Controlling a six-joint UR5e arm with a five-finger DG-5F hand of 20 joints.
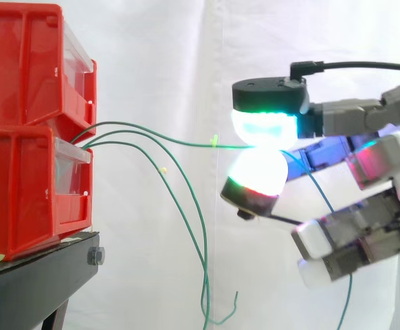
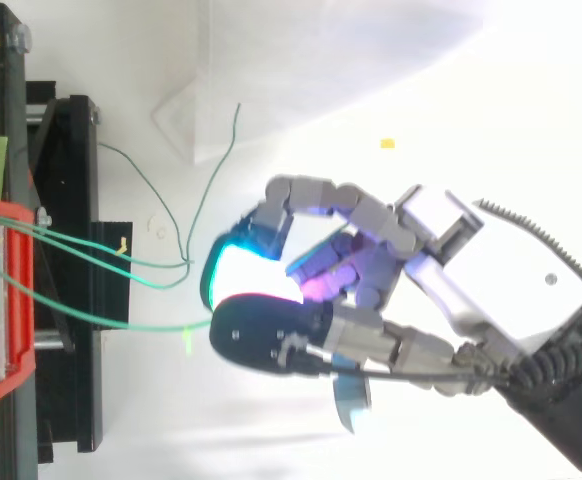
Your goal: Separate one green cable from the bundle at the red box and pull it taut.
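Green cable [image 1: 186,142], thin and wiry, leaves the red box [image 1: 21,192], pinched between rounded pads [image 1: 258,172] of the hand [image 2: 441,250].

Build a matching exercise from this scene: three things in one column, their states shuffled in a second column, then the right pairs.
Things
1. robot hand
2. two lower green cables
3. red bins

States
A. stacked on the black stand
B. shut on the top green cable, which is pinched between its glowing pads
C. drooping loose from the bins, ends hanging down

Pairs: 1-B, 2-C, 3-A
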